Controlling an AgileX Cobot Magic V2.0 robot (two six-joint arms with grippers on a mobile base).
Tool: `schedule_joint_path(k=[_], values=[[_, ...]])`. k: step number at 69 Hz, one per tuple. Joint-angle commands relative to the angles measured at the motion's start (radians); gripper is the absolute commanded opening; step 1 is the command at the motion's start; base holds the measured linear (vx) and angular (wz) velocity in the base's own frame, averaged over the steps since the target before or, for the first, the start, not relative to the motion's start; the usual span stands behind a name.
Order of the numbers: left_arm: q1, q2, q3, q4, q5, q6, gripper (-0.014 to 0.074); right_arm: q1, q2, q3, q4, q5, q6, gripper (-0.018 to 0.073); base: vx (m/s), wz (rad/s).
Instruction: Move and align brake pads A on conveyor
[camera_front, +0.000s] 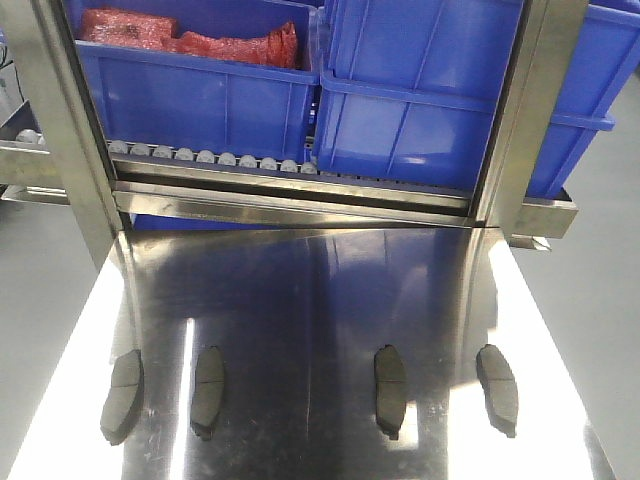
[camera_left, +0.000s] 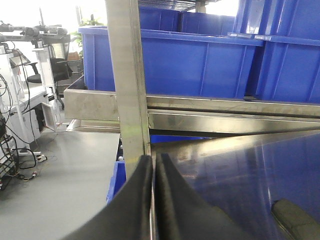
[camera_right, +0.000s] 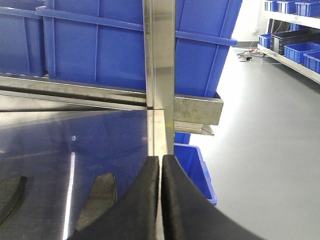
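Step one hadn't started, I'd guess — four brake pads A (camera_front: 390, 390) lay on the steel tabletop (camera_front: 300, 290), one just left of the right pincer (camera_right: 160, 200), one right of the left pincer (camera_left: 154, 200). Both were pinched tight and empty. Next move needed fingers spread over a pad — conveyor was in view behind the table.

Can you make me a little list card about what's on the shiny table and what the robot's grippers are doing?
Pads: four brake pads, lying flat in a row, apart from each other
Under them: shiny steel table
Behind: blue bins on grey rollers
Left gripper: shut, holding nothing
Right gripper: shut, holding nothing
Conveyor: behind the table
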Motion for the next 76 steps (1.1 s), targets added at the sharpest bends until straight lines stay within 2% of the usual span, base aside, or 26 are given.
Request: schedule_joint_path(k=[1,60,69,76], values=[[-0.003,-0.014,0.018,-0.002,-0.073,-0.009,-0.0006,-0.001,-0.013,0.010,-0.006,-0.074,-0.009,-0.0007,0.00,0.00],[-0.003,-0.014,0.018,-0.002,-0.079,-0.009,-0.0006,-0.001,-0.013,0.010,-0.006,-0.074,-0.009,-0.0007,0.00,0.00],[-0.003,-0.014,0.017,-0.002,-0.121,-0.009,-0.0006,-0.001,-0.013,0.010,-0.006,-0.074,-0.009,-0.0007,0.00,0.00],[-0.003,-0.014,0.017,-0.002,-0.201,-0.009,-0.0006,-0.001,-0.013,0.010,-0.006,-0.074,-0.009,-0.0007,0.00,0.00]])
